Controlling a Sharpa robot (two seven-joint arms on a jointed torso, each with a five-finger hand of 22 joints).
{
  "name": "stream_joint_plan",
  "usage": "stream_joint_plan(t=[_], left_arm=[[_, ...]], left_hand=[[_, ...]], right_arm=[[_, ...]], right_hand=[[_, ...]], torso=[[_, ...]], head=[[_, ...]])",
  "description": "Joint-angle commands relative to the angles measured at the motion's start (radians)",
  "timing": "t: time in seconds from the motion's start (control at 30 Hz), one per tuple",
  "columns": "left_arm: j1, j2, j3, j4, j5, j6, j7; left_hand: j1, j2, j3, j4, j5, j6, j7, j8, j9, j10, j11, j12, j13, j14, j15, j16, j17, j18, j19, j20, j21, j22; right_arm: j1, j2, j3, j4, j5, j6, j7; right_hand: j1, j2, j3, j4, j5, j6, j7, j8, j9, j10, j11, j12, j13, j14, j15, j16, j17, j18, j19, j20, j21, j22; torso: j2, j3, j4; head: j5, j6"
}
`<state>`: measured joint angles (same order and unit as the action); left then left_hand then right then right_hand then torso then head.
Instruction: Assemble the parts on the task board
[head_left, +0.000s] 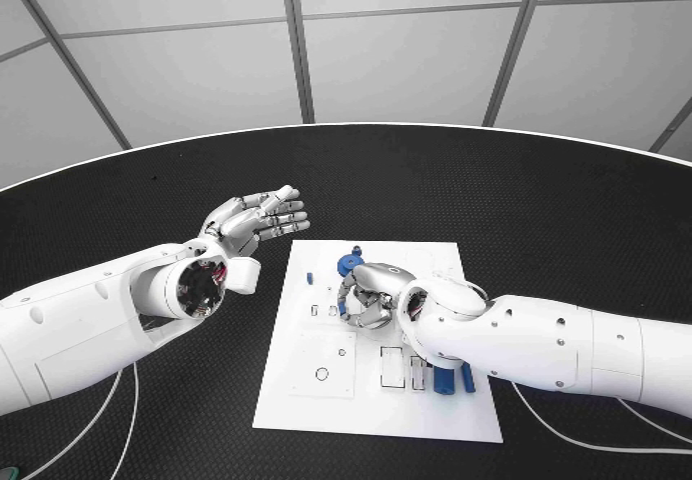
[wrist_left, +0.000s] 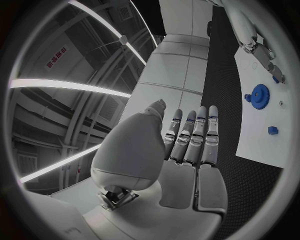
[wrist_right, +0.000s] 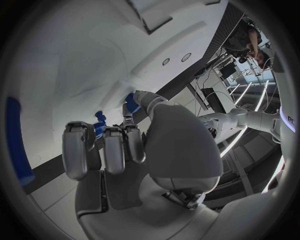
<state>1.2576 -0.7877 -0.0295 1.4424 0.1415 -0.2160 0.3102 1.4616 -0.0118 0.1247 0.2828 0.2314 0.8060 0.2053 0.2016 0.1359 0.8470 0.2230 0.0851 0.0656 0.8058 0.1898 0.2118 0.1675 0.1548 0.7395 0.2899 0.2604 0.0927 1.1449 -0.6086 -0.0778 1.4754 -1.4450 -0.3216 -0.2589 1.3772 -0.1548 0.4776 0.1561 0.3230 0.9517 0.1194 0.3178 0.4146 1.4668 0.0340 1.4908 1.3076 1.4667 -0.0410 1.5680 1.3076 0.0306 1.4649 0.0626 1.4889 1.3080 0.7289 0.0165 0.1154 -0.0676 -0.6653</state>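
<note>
**Right hand blocks the board's middle; left side lies open**

The right hand (head_left: 378, 293) sits low over the middle of the task board (head_left: 310, 400), its arm crossing the board's right edge. A blue gear (head_left: 351, 266) stands just beyond it. The left hand (head_left: 260, 222) hangs raised beside the board's far left corner. The board's near left part and the black surface (head_left: 433, 180) beyond lie unobstructed.

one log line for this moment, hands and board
left hand: open, raised beside white task board | right hand: fingers curled over board, hold unclear | round blue gear part: on board
</note>
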Motion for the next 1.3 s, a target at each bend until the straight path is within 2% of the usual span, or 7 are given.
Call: stream_joint_plan(t=[0.03,0.97,1.3], left_arm=[[0.0,-0.001,0.0,0.001,0.0,0.0,0.0],[0.0,-0.002,0.0,0.003,0.0,-0.002,-0.001],[0.0,-0.003,0.0,0.004,0.0,-0.002,-0.002]], left_hand=[[-0.005,-0.004,0.005,0.0,0.0,0.004,0.06,0.003,0.001,0.004,0.001,0.004,0.0,0.009,0.001,0.002,0.001,0.006,0.007,0.0,0.003,-0.001],[-0.006,-0.006,0.006,-0.001,0.0,0.003,0.063,0.001,0.0,0.003,0.003,0.001,-0.001,0.009,0.002,0.0,0.001,0.006,0.007,0.0,0.003,-0.002],[-0.006,-0.006,0.006,-0.001,0.0,0.003,0.063,0.001,0.0,0.003,0.003,0.001,-0.001,0.009,0.002,0.0,0.001,0.006,0.007,0.0,0.003,-0.002]], right_arm=[[0.0,0.0,0.0,0.0,0.0,0.001,-0.001],[0.0,0.002,0.0,-0.005,0.0,0.008,0.005],[0.0,0.0,0.0,-0.004,0.0,0.004,0.004]], right_hand=[[-0.007,0.005,0.001,-0.003,0.006,-0.003,0.002,0.015,0.0,0.033,0.004,-0.004,0.186,0.104,0.007,0.003,0.263,-0.007,0.072,0.003,-0.004,0.187],[-0.036,-0.018,0.01,-0.008,-0.005,-0.052,0.023,-0.013,-0.011,0.017,0.022,-0.021,0.172,0.104,0.021,0.003,0.263,-0.005,0.069,0.015,-0.01,0.183],[-0.052,-0.036,0.012,-0.009,-0.017,-0.081,0.038,-0.037,-0.023,0.003,0.035,-0.034,0.16,0.104,0.033,0.003,0.263,-0.004,0.066,0.024,-0.017,0.178]], torso=[[0.0,0.0002,-0.0004],[0.0,0.001,-0.0005],[0.0,0.0012,-0.0012]], head=[[0.0,-0.001],[-0.001,-0.004],[0.0,-0.004]])
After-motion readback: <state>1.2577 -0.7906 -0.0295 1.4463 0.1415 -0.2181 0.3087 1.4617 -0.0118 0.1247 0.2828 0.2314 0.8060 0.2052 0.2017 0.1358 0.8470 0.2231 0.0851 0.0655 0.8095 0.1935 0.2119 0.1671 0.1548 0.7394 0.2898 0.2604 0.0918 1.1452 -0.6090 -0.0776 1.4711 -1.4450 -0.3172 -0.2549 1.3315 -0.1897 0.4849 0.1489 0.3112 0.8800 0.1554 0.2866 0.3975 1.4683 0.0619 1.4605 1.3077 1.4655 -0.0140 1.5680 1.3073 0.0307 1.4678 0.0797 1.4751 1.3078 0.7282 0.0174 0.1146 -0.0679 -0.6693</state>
